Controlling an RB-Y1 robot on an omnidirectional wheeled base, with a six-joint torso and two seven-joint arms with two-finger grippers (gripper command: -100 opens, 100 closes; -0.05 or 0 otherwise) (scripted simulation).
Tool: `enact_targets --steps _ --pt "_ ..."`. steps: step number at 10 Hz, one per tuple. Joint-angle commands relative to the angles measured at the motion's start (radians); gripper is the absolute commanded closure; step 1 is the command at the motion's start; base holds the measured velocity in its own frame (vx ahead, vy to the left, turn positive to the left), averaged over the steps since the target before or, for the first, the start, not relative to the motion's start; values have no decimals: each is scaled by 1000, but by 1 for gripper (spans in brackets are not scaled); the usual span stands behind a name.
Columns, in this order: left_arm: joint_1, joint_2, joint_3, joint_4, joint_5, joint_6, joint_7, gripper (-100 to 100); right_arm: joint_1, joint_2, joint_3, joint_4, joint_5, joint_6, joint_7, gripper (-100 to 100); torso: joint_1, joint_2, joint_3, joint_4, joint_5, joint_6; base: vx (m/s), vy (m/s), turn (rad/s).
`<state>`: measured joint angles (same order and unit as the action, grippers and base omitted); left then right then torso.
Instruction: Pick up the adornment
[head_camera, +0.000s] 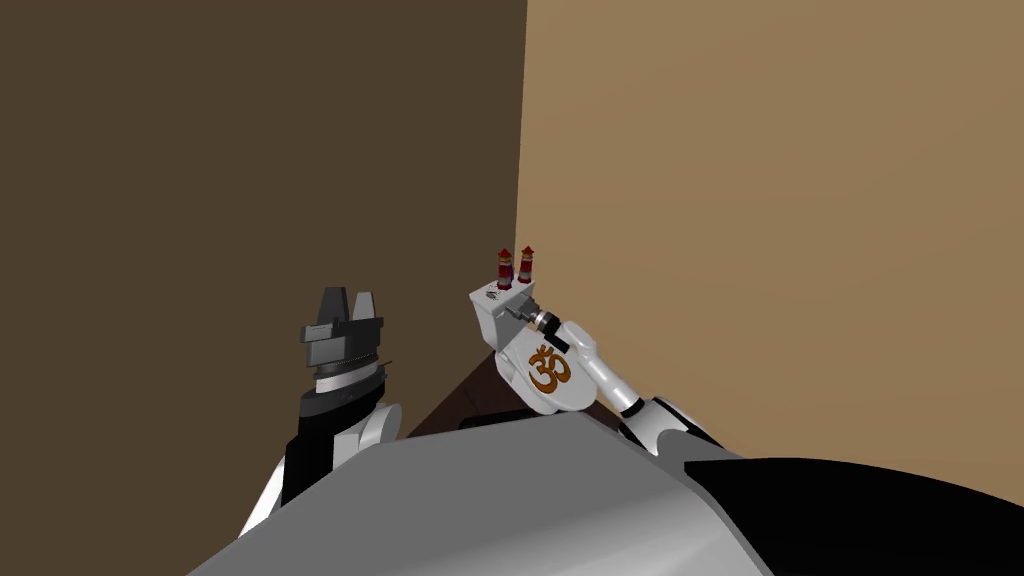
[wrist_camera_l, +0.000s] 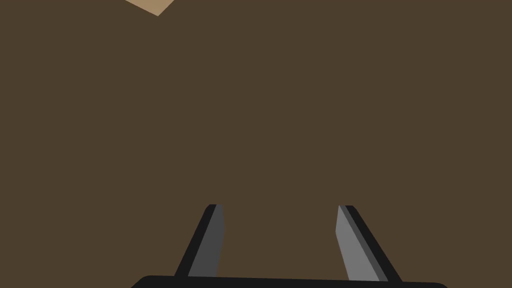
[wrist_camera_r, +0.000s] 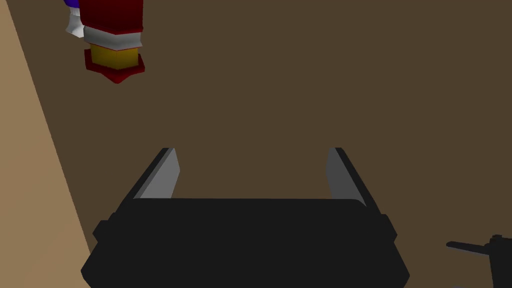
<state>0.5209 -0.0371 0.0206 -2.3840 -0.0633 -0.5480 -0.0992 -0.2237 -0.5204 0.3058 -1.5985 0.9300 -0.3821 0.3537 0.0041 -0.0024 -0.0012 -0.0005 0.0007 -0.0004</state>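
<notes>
Closest in, the left gripper (head_camera: 348, 297) stands raised at the left of the head view. It points up in front of the dark brown wall (head_camera: 250, 150), and its 2 fingers are spread wide with nothing between them.

Well apart from it to the right is the adornment (head_camera: 525, 355), in the corner where that wall meets the tan wall (head_camera: 780, 200). It has a white rounded plaque bearing an orange curled sign (head_camera: 548, 368). Above the plaque is a grey block (head_camera: 497, 310), and 2 small red pillars (head_camera: 505, 268) stand side by side on the block's top. A narrow dark strip (head_camera: 462, 400) shows beneath the adornment; I cannot tell whether it rests on that strip.

From the lower right, the right forearm (head_camera: 610, 378) runs up in front of the plaque's right edge. Its dark wrist ring lies just beside the grey block, and whether they touch cannot be made out there.

Along the right wrist view, the right gripper (wrist_camera_r: 250, 150) also has its 2 fingers wide apart, holding nothing, with the dark brown wall beyond them. 1 of the red pillars (wrist_camera_r: 114, 35), banded white and yellow with a pointed red cap, shows near. It is off to the side of 1 finger (wrist_camera_r: 162, 175) and past its tip, neither between the blades nor touching them. A slice of the tan wall lies on that same side.
</notes>
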Motion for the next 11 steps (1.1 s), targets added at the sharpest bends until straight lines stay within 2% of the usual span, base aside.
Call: enact_targets --steps 1,2,4,5,9,11 --pt "0 0 0 0 0 0 0 0 -50 -50 34 46 50 -11 7 -100 0 0 0 0 0 0 76 56 -101" --pt "0 0 0 0 0 0 0 0 -68 -51 34 46 58 -11 7 -100 1 -1 -1 0 0 0 58 61 -33" --pt "0 0 0 0 0 0 0 0 -133 -117 78 100 124 -26 13 -100 2 0 0 0 0 0 71 82 -69" --pt "0 0 0 0 0 0 0 0 -143 -120 78 100 124 -26 13 -100 3 -2 -1 0 1 0 71 75 -28" --pt "0 0 0 0 0 0 0 0 -270 -254 165 192 230 -58 19 -100 6 -3 -2 -1 1 0 91 118 -44" --pt "0 0 0 0 0 0 0 0 -317 -312 204 228 270 -73 20 -100 9 -5 -3 -1 2 -1 102 171 -25"
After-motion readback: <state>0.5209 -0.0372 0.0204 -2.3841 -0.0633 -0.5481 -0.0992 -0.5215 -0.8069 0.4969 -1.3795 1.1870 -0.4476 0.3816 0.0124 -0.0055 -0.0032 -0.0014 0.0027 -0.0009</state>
